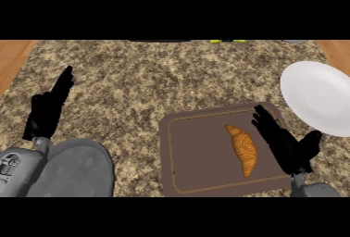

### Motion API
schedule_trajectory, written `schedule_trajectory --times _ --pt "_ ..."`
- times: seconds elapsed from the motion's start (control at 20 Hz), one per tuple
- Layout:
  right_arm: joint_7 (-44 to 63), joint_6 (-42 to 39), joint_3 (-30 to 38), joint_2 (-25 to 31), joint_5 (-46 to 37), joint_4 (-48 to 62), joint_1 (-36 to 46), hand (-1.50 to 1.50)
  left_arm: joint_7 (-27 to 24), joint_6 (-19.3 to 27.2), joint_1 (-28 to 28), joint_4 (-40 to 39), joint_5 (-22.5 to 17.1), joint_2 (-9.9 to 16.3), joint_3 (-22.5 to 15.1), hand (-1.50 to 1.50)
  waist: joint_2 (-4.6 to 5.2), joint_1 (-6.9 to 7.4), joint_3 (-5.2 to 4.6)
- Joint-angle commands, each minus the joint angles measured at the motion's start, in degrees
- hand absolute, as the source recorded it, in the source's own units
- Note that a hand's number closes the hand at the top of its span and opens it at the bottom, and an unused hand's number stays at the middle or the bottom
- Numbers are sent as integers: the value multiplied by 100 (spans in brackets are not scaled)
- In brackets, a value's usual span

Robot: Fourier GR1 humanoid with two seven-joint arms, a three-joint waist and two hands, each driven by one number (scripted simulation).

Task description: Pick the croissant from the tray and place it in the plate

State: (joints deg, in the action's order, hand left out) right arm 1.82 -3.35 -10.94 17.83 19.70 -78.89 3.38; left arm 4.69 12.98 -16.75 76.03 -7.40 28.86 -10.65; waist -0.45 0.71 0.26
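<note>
While my right hand (285,141) hovers spread beside it, the golden-brown curved croissant (242,150) lies on the brown rectangular tray (198,152); the white round plate (320,98) sits nearby, my left hand (49,107) resting open.

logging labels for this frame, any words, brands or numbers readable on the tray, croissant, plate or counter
None: no text, number or sign can be read.
The tray, croissant and plate bear no lettering.
The small dark and yellow-green items at the counter's far edge are cut off, too little showing to read.
</note>
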Motion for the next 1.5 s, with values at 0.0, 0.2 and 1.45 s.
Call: schedule_trajectory --times 0.0,0.2,1.45 --pt "171 -83 190 287 -60 -521 353 150 42 155 588 347 11 -253 -42 0 24 -28 -28" --pt "-211 -325 670 1123 -369 -1063 1952 150 406 -88 821 -181 -631 -850 -167 0 18 145 -56" --pt "465 -1236 -62 2977 -3249 -2212 1338 -150 670 -317 1654 542 -822 -1382 -216 0 27 -68 -37"
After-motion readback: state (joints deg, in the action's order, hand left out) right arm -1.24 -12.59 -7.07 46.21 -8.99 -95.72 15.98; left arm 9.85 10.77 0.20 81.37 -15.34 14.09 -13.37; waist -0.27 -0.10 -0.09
